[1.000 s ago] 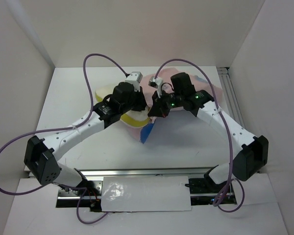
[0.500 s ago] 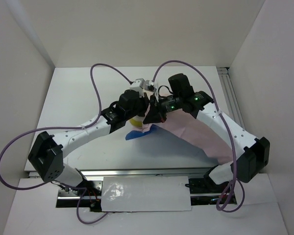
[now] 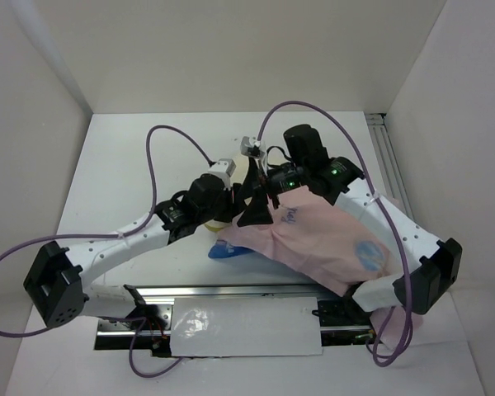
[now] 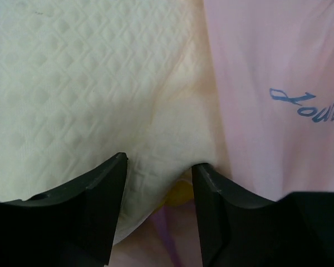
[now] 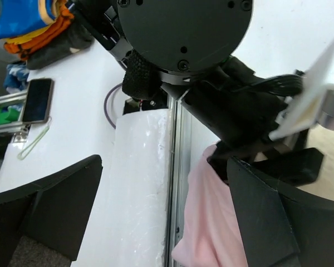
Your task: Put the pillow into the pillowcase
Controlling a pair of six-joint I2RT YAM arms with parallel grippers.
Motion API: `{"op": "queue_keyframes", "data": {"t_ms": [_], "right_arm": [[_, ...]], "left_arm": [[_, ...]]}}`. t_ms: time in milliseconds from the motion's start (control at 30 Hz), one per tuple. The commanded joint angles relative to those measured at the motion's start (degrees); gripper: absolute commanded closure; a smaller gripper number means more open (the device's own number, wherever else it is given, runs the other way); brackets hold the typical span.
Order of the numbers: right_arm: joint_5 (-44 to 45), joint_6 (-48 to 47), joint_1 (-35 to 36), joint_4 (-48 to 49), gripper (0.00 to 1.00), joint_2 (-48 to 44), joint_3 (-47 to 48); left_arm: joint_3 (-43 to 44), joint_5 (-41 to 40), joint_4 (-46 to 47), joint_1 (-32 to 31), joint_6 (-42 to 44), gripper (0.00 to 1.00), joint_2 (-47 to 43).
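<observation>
On the left of the bench [image 3: 124,148] the left arm [image 3: 132,235] reaches in to the middle. The left claw [image 4: 160,164] stands half open, with a plain gap between its jaws and nothing clamped in it. The pillow [image 4: 72,83] lies straight ahead of those jaws and a little to their left, its quilted cream face filling that side of the wrist view.

Just right of it, edge to edge and touching, is the pink reverse of the pillowcase [image 4: 267,61], marked with blue script. From above, the pillowcase runs long from the middle of the bench down toward the near right corner, alongside the right arm [image 3: 388,219], with a fold of its blue face showing at its near left end. The arms hide most of the pillow in that view, so I cannot tell which way its long side runs, or how much of it is inside the sack.

The right claw [image 5: 164,183] is spread wide and holds nothing, with the pink cloth just below it.

The left arm is nearer the pillow and the right arm nearer the pillowcase. The coming move likely turns on finding the sack's mouth where the two meet.

There is one pillow, one pillowcase and two claws.
</observation>
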Motion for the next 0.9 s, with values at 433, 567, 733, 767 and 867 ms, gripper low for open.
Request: {"op": "queue_keyframes", "data": {"t_ms": [433, 567, 733, 767, 867], "right_arm": [[65.7, 27.8, -8.8, -0.7, 0.0, 5.5, 0.1], [68.4, 29.1, -13.4, -0.2, 0.0, 8.4, -4.2], [70.5, 28.0, -15.3, 0.9, 0.0, 15.2, 0.0], [71.8, 28.0, -16.0, 0.9, 0.0, 16.3, 1.9], [72.4, 28.0, -17.5, 1.6, 0.01, 21.2, 6.0]], "left_arm": [[9.8, -6.8, -16.8, 3.5, -0.1, 0.0, 1.5], [14.0, -2.7, -16.3, 8.0, -0.1, 0.0, 7.2], [26.0, 3.4, -14.2, 14.9, 3.1, 0.0, 19.3], [28.1, 6.2, -14.2, 15.7, 3.9, 0.0, 21.4], [33.4, 8.9, -10.6, 16.8, 7.7, 0.0, 27.8]]}}
